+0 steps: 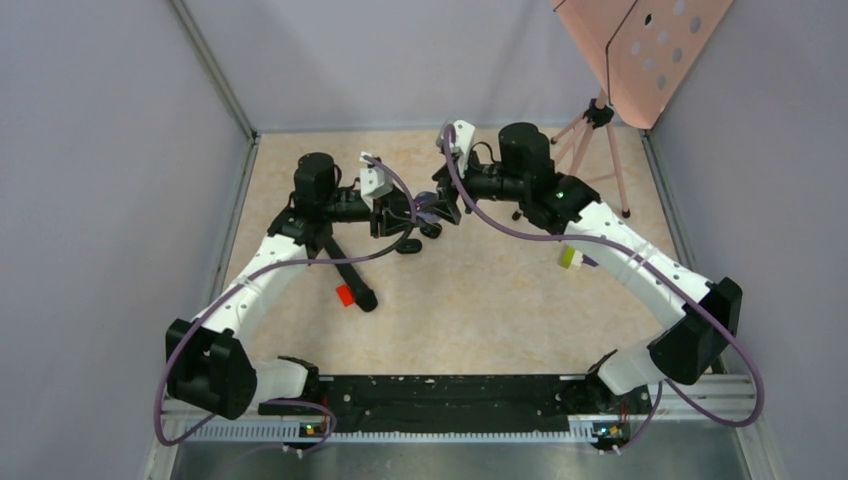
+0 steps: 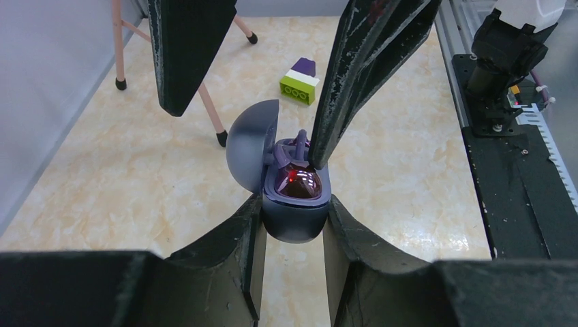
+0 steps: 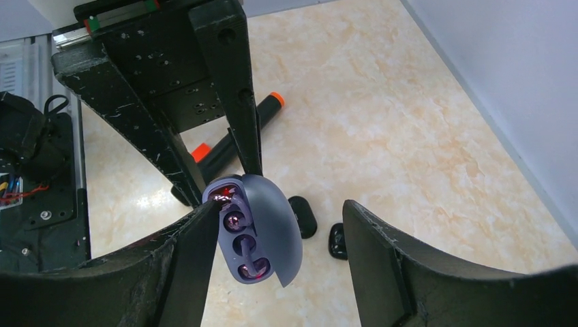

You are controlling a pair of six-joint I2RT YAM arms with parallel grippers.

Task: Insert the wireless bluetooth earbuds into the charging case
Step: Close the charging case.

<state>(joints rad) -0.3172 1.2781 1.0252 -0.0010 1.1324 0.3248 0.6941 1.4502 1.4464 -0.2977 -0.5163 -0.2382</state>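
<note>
Charging case [image 2: 293, 219], lid open, is held mid-table between the fingers of the left gripper [image 2: 293, 204]. Right gripper [image 3: 281, 211] is set astride the lid from the opposite side. Two black oval things are laid on the table [image 1: 480, 300] just beneath. Marker [image 3: 262, 112] is placed left and nearer — block [image 1: 570, 257] to the right.

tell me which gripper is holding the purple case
The left gripper, shut on the base of the purple case. The right gripper is open, straddling the raised lid without clamping it.
</note>
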